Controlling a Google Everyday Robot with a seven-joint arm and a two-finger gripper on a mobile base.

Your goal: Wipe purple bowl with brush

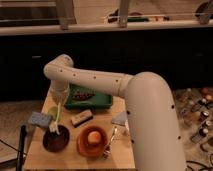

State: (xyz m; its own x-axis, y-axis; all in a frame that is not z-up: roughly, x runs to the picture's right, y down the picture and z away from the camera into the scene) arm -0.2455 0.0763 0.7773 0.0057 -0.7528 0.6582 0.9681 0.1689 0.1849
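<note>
The purple bowl [56, 140] sits at the table's front left, next to the orange bowl [93, 140]. The brush [56, 120] has a pale handle that slants down from my gripper [59, 101]. Its whitish head rests at the bowl's upper rim, inside the bowl. The gripper is above the bowl, at the table's left side, shut on the top of the brush handle. The arm's wrist hides most of the gripper.
A green tray [88, 102] with dark items stands at the back. A light tan block [81, 118] lies in the middle, and a blue-grey sponge [39, 119] lies at the left. A metal fork [111, 143] and a pale object [120, 119] lie right of the orange bowl. My large white arm covers the right side.
</note>
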